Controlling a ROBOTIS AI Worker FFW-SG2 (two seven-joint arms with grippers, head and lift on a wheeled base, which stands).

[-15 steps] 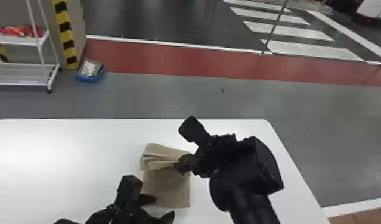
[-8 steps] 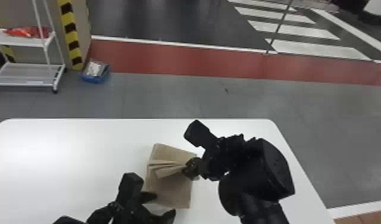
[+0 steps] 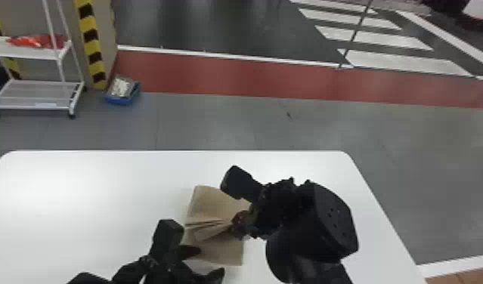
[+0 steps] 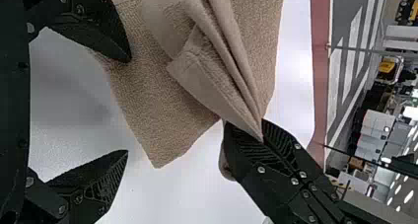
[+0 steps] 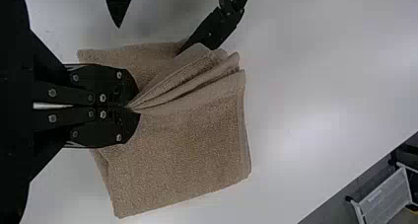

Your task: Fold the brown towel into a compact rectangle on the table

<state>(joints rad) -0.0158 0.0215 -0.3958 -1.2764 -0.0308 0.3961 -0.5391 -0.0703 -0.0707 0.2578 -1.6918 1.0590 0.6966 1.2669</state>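
The brown towel (image 3: pixel 225 251) lies partly folded on the white table, its middle pinched up into narrow pleats. My right gripper (image 3: pixel 236 226) is at the towel's right side; in the right wrist view the right gripper (image 5: pixel 132 107) is shut on the pleats. Near the towel's front left part stands my left gripper (image 3: pixel 210 260), fingers apart. The left wrist view has the left gripper (image 4: pixel 129 105) open, one finger over the towel (image 4: pixel 153 95) and the other above bare tabletop, with nothing held between them.
The white table (image 3: pixel 81 196) extends left of the towel and has its far edge beyond it. On the floor behind stand a white shelf cart (image 3: pixel 36 94) and a blue bin (image 3: pixel 121 90). The right arm covers the table's right part.
The head view has shifted slightly. The right gripper, holding the pleats, has moved a little to the front, and the pinched cloth looks more stretched. The left gripper looks nearly unmoved.
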